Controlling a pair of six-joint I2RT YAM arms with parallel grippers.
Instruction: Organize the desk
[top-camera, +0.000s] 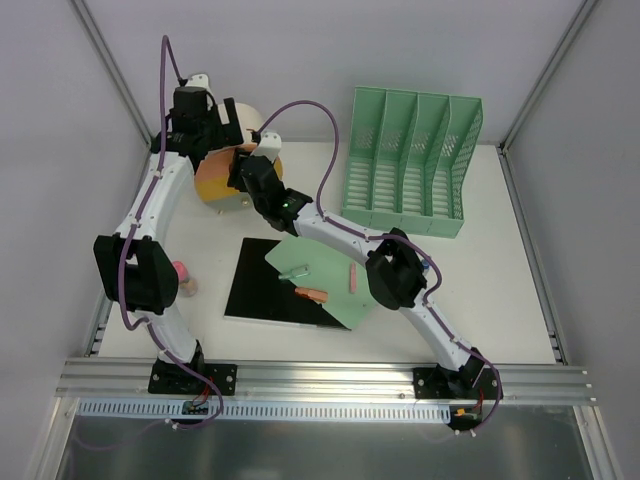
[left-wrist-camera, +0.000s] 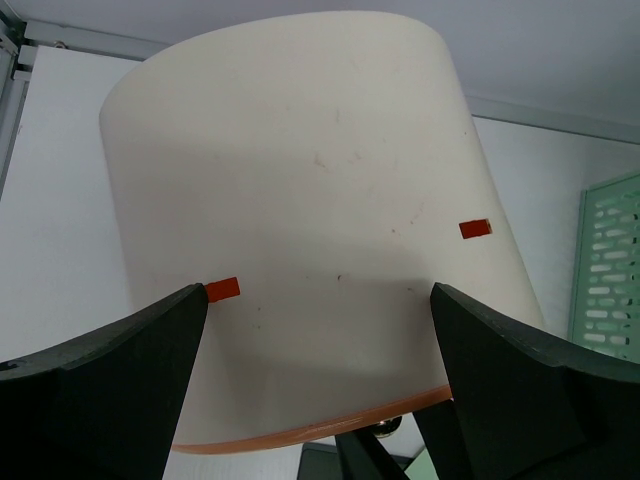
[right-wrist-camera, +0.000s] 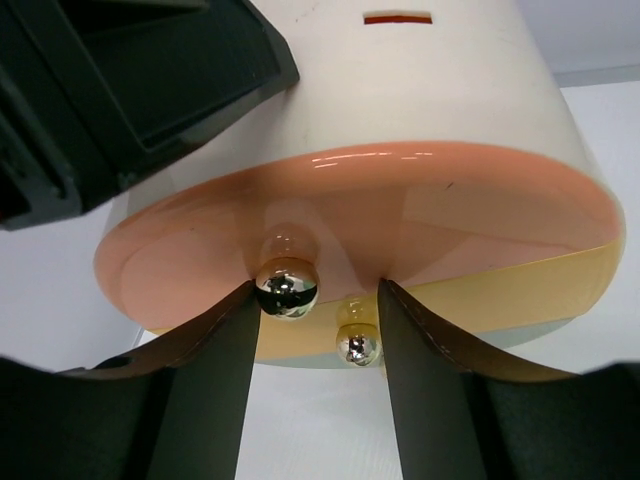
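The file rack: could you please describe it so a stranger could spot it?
On the white desk, look to the far right corner. The file rack stands there, mint green with four slots. Unlike the flat green sheet nearby, it is upright.

The left arm (top-camera: 150, 215) folded at its elbow and reached up to the cream cylinder (left-wrist-camera: 300, 150). The left pincer (left-wrist-camera: 318, 300) was spread wide, facing the cylinder's side; contact was unclear. The right arm (top-camera: 345, 232) stretched low toward the cylinder, with the right pincer (right-wrist-camera: 318, 300) parted around the top knob on its front.
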